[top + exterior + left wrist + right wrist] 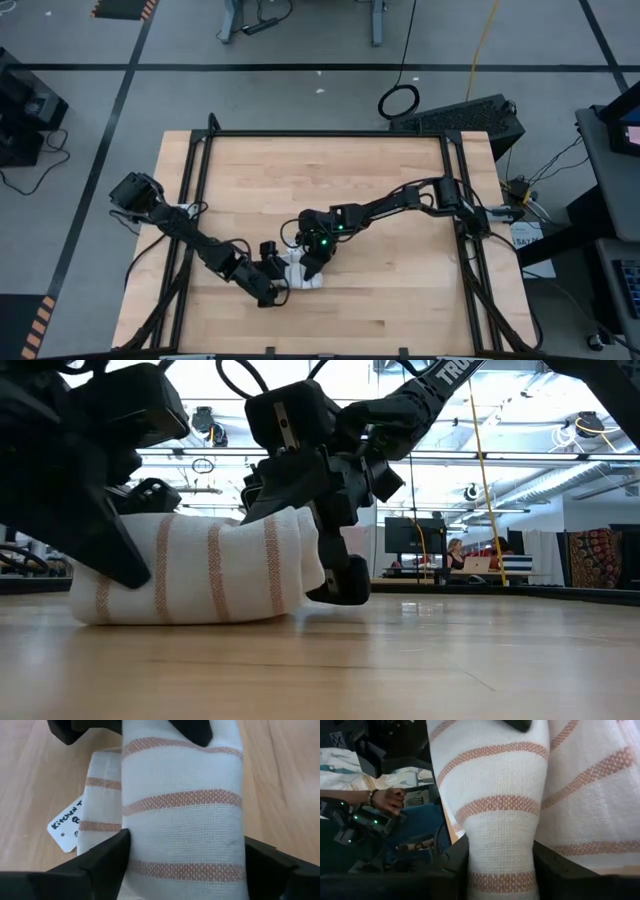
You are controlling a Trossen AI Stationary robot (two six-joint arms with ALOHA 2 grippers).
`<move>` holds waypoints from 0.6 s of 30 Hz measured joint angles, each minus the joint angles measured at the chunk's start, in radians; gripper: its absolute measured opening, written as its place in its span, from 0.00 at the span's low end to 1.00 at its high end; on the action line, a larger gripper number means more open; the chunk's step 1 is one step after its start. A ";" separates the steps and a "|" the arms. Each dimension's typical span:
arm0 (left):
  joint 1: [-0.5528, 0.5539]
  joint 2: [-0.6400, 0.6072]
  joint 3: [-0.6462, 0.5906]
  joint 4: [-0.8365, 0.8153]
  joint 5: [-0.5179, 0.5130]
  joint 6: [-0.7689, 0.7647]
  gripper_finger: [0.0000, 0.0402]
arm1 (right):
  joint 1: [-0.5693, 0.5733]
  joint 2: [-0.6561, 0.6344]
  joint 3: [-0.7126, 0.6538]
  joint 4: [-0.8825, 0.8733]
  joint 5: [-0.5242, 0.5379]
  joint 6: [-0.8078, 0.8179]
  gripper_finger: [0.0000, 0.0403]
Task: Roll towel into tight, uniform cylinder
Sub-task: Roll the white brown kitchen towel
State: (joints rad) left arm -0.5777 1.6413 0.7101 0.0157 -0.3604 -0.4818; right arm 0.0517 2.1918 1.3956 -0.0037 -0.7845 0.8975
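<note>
The towel is white with thin reddish stripes and lies rolled up on the wooden table, near its front edge. In the low view the roll rests on its long side. My left gripper comes in from the near left and straddles one end of the roll. My right gripper comes from the right and is shut on the other end. A white paper tag sticks out beside the roll. My left gripper has the roll between its two fingers, one on each long side, close to the roll's near-left end. It slants down from the near left, and the roll runs away from it. The roll lies on the table. My right gripper pinches a thick rolled part of the towel between its two fingers, slanting down from the right. One finger stands at the roll's end with its tip just above the wood. The roll rests on the table.
Black frame rails run along the table's left, right and far edges. Bare wood lies toward the far and right sides. A person's hand shows beyond the table's edge in the right wrist view.
</note>
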 joint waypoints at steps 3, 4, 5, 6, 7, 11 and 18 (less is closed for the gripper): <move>0.013 0.000 0.000 0.002 0.036 -0.011 0.73 | 0.001 -0.006 0.000 -0.008 0.000 -0.044 0.37; 0.018 0.000 0.000 0.002 0.050 -0.011 0.72 | 0.003 -0.015 0.000 -0.018 0.011 -0.068 0.40; 0.021 0.000 0.000 0.003 0.060 -0.011 0.71 | 0.005 -0.026 0.000 -0.031 0.028 -0.092 0.44; 0.024 0.000 0.000 0.002 0.067 -0.011 0.69 | 0.005 -0.036 0.000 -0.039 0.043 -0.114 0.49; 0.028 0.000 0.000 0.002 0.071 -0.010 0.69 | 0.005 -0.048 0.001 -0.053 0.054 -0.135 0.53; 0.036 0.000 0.000 0.002 0.081 -0.010 0.67 | 0.000 -0.100 0.001 -0.145 0.111 -0.235 0.73; 0.062 -0.001 0.000 0.002 0.159 -0.010 0.66 | 0.027 -0.200 0.002 -0.358 0.232 -0.404 0.89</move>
State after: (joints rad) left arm -0.5152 1.6405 0.7101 0.0176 -0.2018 -0.4915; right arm 0.0788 1.9922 1.3972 -0.3615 -0.5522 0.4938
